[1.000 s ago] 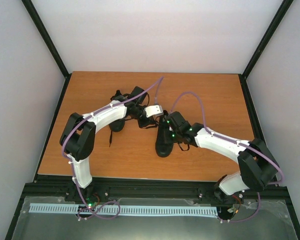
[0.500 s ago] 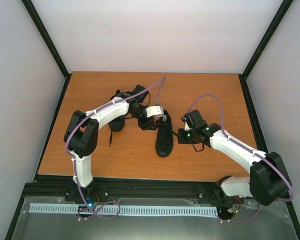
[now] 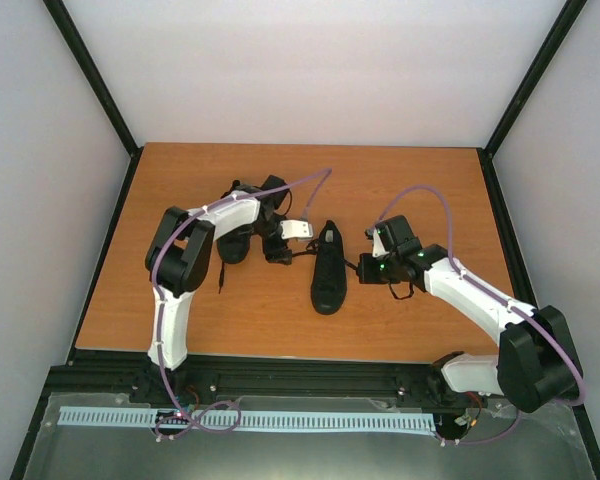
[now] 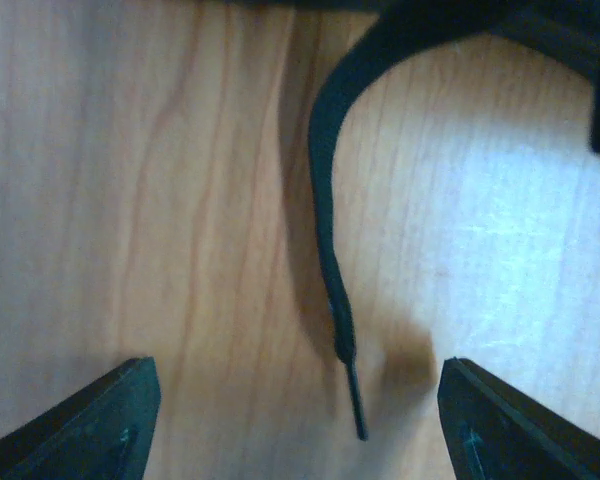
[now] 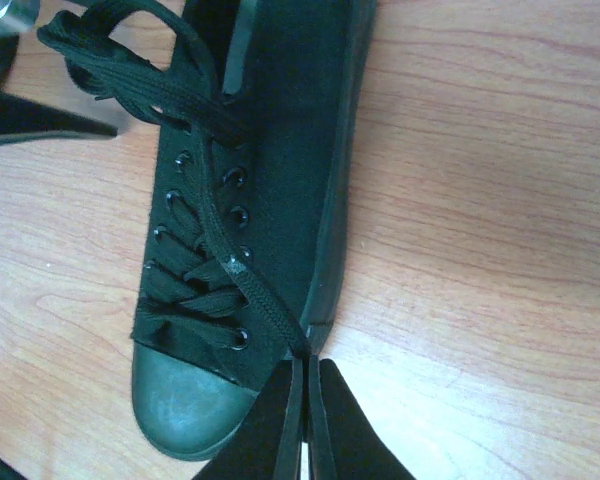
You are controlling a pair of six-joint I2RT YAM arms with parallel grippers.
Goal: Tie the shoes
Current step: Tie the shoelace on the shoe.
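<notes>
1. A wooden table (image 3: 410, 190) is carrying both sneakers: one shoe (image 3: 328, 270) mid-table, the second shoe (image 3: 235, 245) to its left, partly under the left arm.
2. The left gripper (image 4: 298, 395), left of the mid-table shoe, is hovering with its fingers spread either side of a loose lace end (image 4: 325, 230).
3. The right gripper (image 5: 305, 375), beside that shoe's toe, is pinching its lace (image 5: 265, 300).

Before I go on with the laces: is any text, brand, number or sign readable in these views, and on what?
None: no view shows readable text.
On the sneaker: black canvas, toe cap and lace bear no visible brand or label.
On the right arm casing: plain white, no marking legible from the top camera.
On the table: wood grain only, no sign.
</notes>
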